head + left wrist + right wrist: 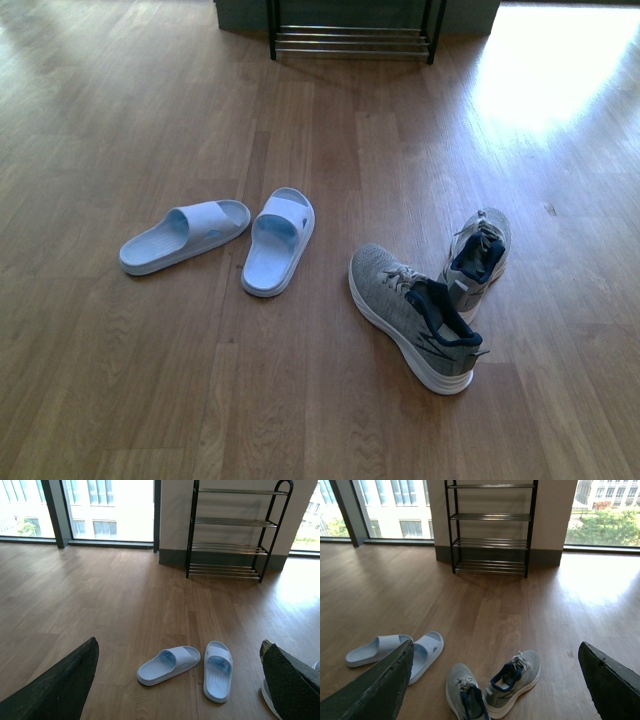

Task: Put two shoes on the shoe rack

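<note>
Two grey knit sneakers lie on the wood floor, one (410,315) near me and the other (478,258) behind it to the right, heels nearly touching. To their left lie two pale blue slides (185,235) (280,240). The shoe rack (350,40) stands far ahead against the wall, and its tiers (490,516) hold nothing. My left gripper (179,642) is open and points level ahead, back from the slides (167,664) (218,670). My right gripper (495,644) is open and points level ahead, back from the sneakers (465,697) (515,682). Neither arm shows in the front view.
Bare wood floor (350,150) stretches between the shoes and the rack. A bright patch of sunlight (550,60) falls on the floor at the right. Tall windows (110,510) line the far wall beside the rack.
</note>
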